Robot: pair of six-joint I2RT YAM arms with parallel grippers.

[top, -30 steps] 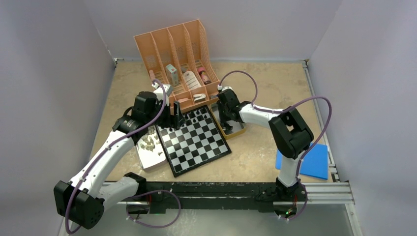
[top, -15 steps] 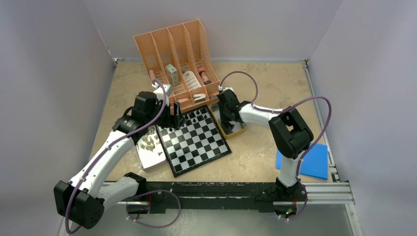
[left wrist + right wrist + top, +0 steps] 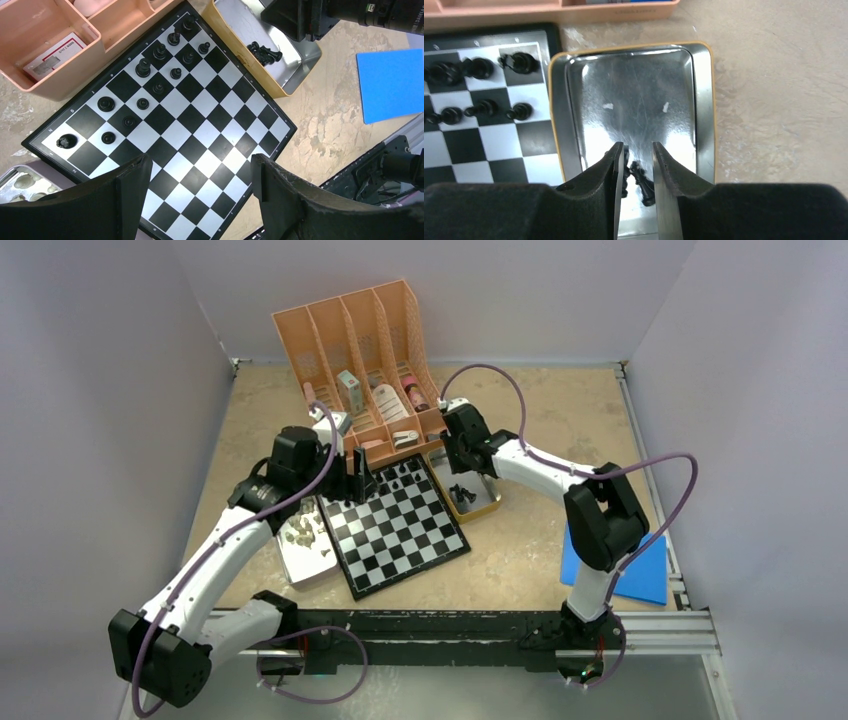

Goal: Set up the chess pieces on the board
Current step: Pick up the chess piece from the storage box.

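Chess pieces, glossy black, on checkered board, left tool wide, right tool narrow over metal tray

Peach organizer, gold tray, silver tray, blue sheet

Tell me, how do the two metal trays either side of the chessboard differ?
The right tray has a yellow rim; the left tray looks plain silver. The right tray holds a few black pieces; the left tray holds pale beige pieces. They flank the chessboard on opposite sides. Both are shallow, rectangular and shiny metal.
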